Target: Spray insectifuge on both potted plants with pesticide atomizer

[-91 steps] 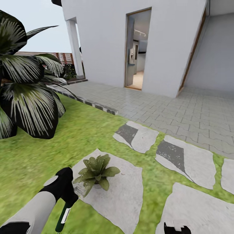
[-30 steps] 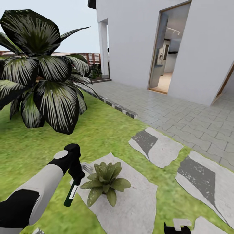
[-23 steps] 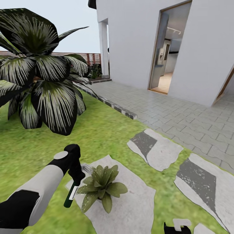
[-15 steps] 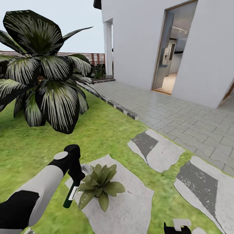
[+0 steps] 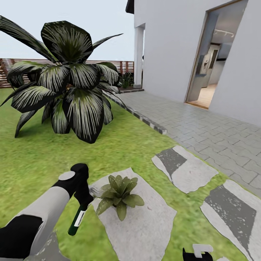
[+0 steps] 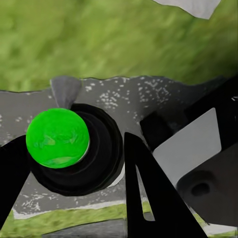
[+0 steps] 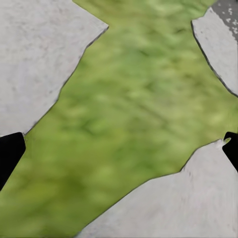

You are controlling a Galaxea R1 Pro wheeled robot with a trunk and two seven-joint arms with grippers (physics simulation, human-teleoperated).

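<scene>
Left claw (image 5: 84,198) clamped on pesticide atomizer (image 5: 77,221), beside potted plant (image 5: 119,190) on stepping stone (image 5: 145,224), grass lawn (image 5: 43,152)

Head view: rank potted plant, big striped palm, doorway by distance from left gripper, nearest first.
From the left gripper, which holds the atomizer:
1. Potted plant, just beside it on a stepping stone.
2. Striped palm, ahead on the lawn.
3. Doorway, far right in the house wall.

Open lawn (image 5: 145,145) around potted plant (image 5: 119,190); striped palm (image 5: 69,83) well behind.
</scene>
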